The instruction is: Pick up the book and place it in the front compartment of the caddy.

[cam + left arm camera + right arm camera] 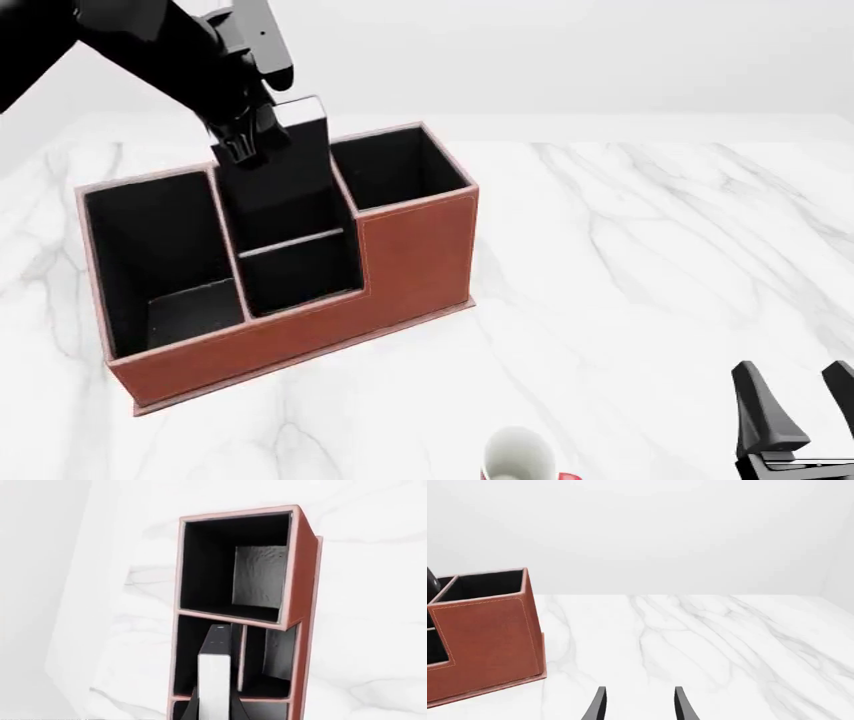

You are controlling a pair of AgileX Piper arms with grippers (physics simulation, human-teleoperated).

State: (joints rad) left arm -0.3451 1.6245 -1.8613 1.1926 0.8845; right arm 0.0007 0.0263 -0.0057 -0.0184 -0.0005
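Overhead, left gripper point(267, 130) clamped on book point(296, 150) above caddy point(400, 260), right gripper point(637, 705) fingers parted, empty.

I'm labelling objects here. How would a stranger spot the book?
Find the red-brown caddy on the marble table. Over its middle cells, the left gripper holds the book upright: thin, black, white-edged, the only loose thing there.

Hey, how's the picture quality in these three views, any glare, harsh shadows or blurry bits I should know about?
Front view: even, soft light, no glare, only faint shade inside the caddy; the left gripper reads as a near-featureless black mass. Left wrist view: slightly soft, the book cropped at the frame edge. Right wrist view: sharp, flat lighting, no hard shadow under the right gripper.
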